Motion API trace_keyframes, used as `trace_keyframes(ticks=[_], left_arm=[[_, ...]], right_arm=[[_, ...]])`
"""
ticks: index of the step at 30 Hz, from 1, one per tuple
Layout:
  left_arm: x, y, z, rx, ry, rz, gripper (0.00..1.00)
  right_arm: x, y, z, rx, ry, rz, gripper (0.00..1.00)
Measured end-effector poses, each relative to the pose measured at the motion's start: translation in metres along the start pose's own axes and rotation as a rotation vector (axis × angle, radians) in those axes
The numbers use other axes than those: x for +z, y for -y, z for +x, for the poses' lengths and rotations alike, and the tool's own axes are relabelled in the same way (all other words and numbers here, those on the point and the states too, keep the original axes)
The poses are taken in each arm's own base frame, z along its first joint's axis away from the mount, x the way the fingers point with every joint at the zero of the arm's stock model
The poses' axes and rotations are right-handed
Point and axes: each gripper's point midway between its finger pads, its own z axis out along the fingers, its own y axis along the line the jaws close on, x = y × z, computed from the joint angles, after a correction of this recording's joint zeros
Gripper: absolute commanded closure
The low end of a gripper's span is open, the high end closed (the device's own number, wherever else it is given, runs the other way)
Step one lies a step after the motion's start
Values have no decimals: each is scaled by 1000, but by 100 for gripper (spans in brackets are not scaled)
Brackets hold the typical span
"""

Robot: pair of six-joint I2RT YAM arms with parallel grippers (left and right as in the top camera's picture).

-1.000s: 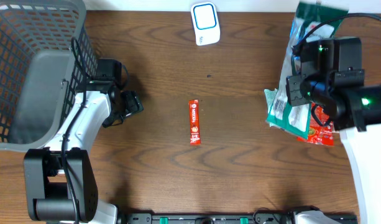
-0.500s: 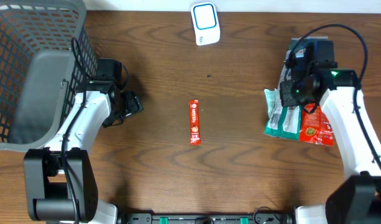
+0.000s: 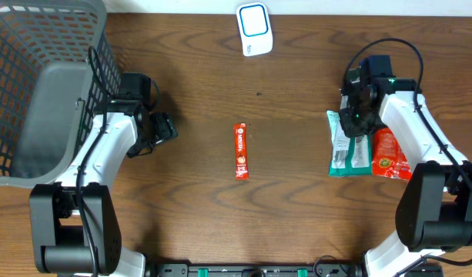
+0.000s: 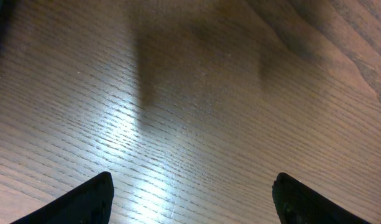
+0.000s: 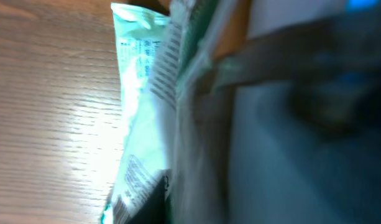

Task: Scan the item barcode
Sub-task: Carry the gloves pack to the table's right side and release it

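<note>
The basket [image 3: 35, 77] stands to the left of my left gripper [image 3: 162, 129], its mesh wall close against my left arm, so there is little room that way. My left gripper [image 4: 191, 196] hangs wide open over bare table [image 4: 190, 93], with nothing between its fingertips [image 4: 94, 196]. To the right of it the wood is free up to the sachet [image 3: 240, 150], a narrow red strip lying about midway between my two grippers with open table on every side. The scanner [image 3: 253, 29] sits at the table's far edge, beyond the sachet and well apart from both grippers.

My right gripper [image 3: 355, 119] is low over the far end of the green packet [image 3: 345, 150], which is still bent up off the table. From the wrist the green packet [image 5: 140, 124] fills the view, blurred, and I cannot tell whether my jaws are closed on it or apart. Its left edge faces open wood; the red packet [image 3: 389, 154] lies against its right side, beneath my right arm.
</note>
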Motion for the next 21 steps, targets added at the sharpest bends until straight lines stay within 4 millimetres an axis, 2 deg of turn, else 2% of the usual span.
trace_keyframes(ticks=[1,3,4,11,17,19,21], left_arm=[[0,0,0,0,0,0,17],[0,0,0,0,0,0,17],[0,0,0,0,0,0,17],[0,0,0,0,0,0,17],[0,0,0,0,0,0,17],[0,0,0,0,0,0,17],[0,0,0,0,0,0,17]], right_arm=[[0,2,0,-1,-2,11,26],[0,6,1,-2,-6,34,13],[0,8,2,0,-9,46,11],[-5,20,8,2,-44,116,1],[-29,27,-2,48,-32,134,1],[-38,22,-9,82,-15,97,1],[-44,6,-18,116,20,-3,1]])
